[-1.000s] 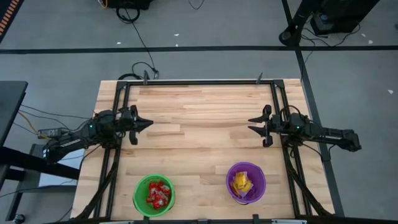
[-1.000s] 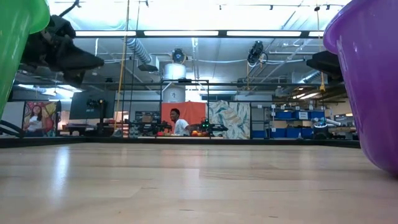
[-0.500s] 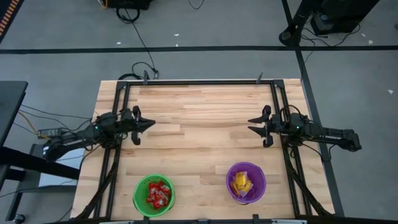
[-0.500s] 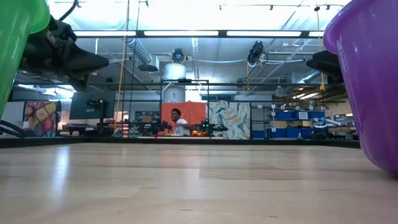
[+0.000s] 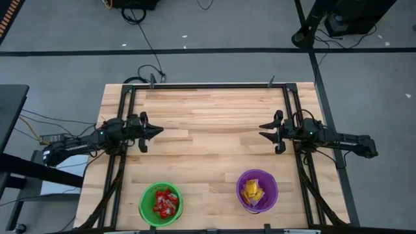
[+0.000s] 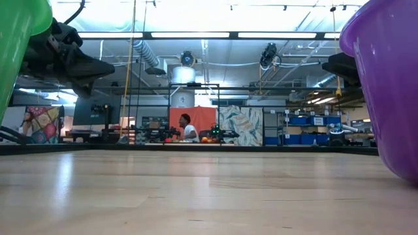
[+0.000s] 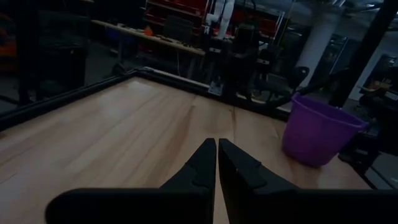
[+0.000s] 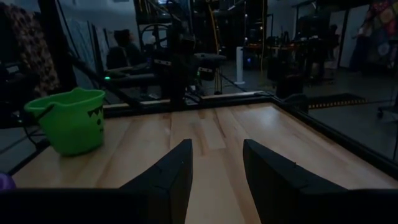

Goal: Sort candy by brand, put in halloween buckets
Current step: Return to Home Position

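Observation:
The green bucket [image 5: 144, 195] stands near the table's near edge, left of middle, with red candy packets [image 5: 166, 203] inside. The purple bucket [image 5: 242, 182] stands to its right with yellow candy packets [image 5: 252, 192] inside. My left gripper [image 5: 160, 130] hovers shut and empty over the table's left side; its wrist view [image 7: 216, 152] shows the purple bucket [image 7: 317, 127]. My right gripper [image 5: 261, 130] hovers open and empty over the right side; its wrist view [image 8: 216, 149] shows the green bucket [image 8: 71, 121]. Both grippers point toward the table's middle.
Black frame rails [image 5: 123, 110] run along the table's left, right and far sides. Bare wood [image 5: 208, 130] lies between the two grippers. In the low view the buckets fill the left [image 6: 16, 39] and right [image 6: 392, 85] edges. A person [image 6: 188, 127] sits far off in the room.
My left arm's rear links have shifted toward the table's far edge, and its shut gripper has edged slightly toward the table's middle. The buckets and the candy have stayed put.

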You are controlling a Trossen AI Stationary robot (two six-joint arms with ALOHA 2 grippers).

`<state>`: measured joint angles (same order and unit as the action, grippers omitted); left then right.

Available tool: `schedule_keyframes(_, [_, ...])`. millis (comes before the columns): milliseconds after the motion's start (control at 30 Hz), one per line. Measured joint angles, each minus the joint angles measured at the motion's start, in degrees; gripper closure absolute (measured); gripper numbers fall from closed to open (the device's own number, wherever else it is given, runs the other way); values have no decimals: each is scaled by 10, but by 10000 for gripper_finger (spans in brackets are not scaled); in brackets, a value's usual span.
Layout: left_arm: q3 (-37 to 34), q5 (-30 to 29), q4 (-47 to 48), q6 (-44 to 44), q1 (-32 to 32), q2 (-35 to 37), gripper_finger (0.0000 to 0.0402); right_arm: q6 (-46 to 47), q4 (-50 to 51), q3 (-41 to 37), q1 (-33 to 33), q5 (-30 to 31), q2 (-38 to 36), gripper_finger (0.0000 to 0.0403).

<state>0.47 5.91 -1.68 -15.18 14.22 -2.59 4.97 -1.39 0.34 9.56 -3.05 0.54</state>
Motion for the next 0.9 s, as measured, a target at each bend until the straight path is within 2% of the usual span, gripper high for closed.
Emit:
schedule_keyframes(467, [6, 2, -80, -1, 0, 0, 378, 0, -2, 0, 0, 0, 0, 249])
schedule_keyframes(900, [7, 2, -80, -1, 0, 0, 378, 0, -2, 0, 0, 0, 0, 249])
